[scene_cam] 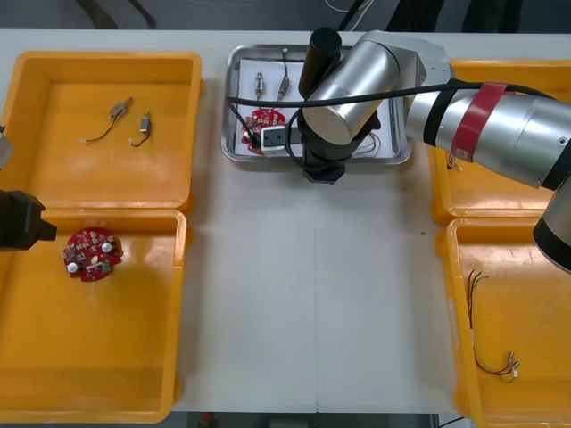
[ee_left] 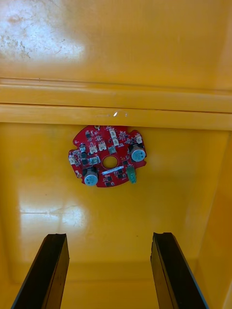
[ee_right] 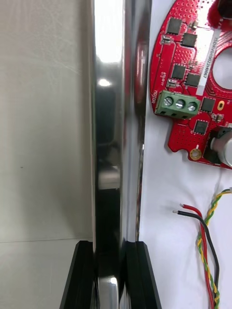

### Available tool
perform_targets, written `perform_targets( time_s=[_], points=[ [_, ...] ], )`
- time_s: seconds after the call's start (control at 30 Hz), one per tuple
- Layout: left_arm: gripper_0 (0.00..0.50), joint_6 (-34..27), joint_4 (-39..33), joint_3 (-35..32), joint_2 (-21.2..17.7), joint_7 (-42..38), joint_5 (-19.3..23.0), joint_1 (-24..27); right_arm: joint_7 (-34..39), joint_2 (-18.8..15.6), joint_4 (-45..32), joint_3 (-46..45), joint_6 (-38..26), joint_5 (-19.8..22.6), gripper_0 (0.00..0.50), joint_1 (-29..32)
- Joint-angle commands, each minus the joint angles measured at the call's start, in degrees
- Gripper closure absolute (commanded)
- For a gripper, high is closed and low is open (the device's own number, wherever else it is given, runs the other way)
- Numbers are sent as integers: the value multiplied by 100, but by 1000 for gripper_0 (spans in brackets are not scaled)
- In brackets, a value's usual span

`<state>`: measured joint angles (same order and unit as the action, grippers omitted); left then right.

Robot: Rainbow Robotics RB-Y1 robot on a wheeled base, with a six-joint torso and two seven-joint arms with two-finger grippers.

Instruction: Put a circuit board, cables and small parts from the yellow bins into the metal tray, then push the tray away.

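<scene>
- Metal tray (ee_right: 113, 120) at 12 o'clock, rim pinched by right gripper (ee_right: 108, 277).
- Left gripper (ee_left: 108, 270) at 9 o'clock, spread wide near circuit board (ee_left: 108, 156) in yellow bin (ee_left: 48, 212).

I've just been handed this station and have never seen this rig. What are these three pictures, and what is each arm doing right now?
This is a two-armed robot at a light table. The wide picture looks down from above the arms. Each upright picture comes from a camera on one wrist.

The right end effector is shut on the metal tray, gripping the rim on the robot's side. The tray holds a red circuit board, a red and yellow cable and small metal parts.

The left end effector hangs open over a second circuit board, which lies in the near left yellow bin.
</scene>
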<state>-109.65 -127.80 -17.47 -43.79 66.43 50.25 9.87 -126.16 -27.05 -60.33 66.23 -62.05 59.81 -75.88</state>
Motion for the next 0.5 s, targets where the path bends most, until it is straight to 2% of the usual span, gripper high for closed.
perform_targets(
  time_s=[0.03,0.23,0.27,0.3,0.33,0.4,0.47,0.5],
  points=[
    [0,-35,-176,-134,-226,371,-50,-108,-207,165,-58,-102,62,-5,500,-234],
    [0,-35,-176,-134,-226,371,-50,-108,-269,156,-58,-93,79,-5,500,-243],
    [0,-35,-176,-134,-226,371,-50,-108,-277,156,-58,-93,79,-22,470,-243],
    [0,-35,-176,-134,-226,371,-50,-108,-295,156,-58,-93,88,-49,372,-234],
    [0,-35,-176,-134,-226,371,-50,-108,-304,156,-58,-93,88,-66,336,-234],
    [0,-35,-176,-134,-226,371,-50,-108,-330,156,-58,-102,97,-84,84,-252],
    [0,-35,-176,-134,-226,371,-50,-108,-348,165,-58,-102,97,-84,0,-252],
    [0,-35,-176,-134,-226,371,-50,-108,-356,156,-58,-102,97,-66,0,-261]
  ],
)
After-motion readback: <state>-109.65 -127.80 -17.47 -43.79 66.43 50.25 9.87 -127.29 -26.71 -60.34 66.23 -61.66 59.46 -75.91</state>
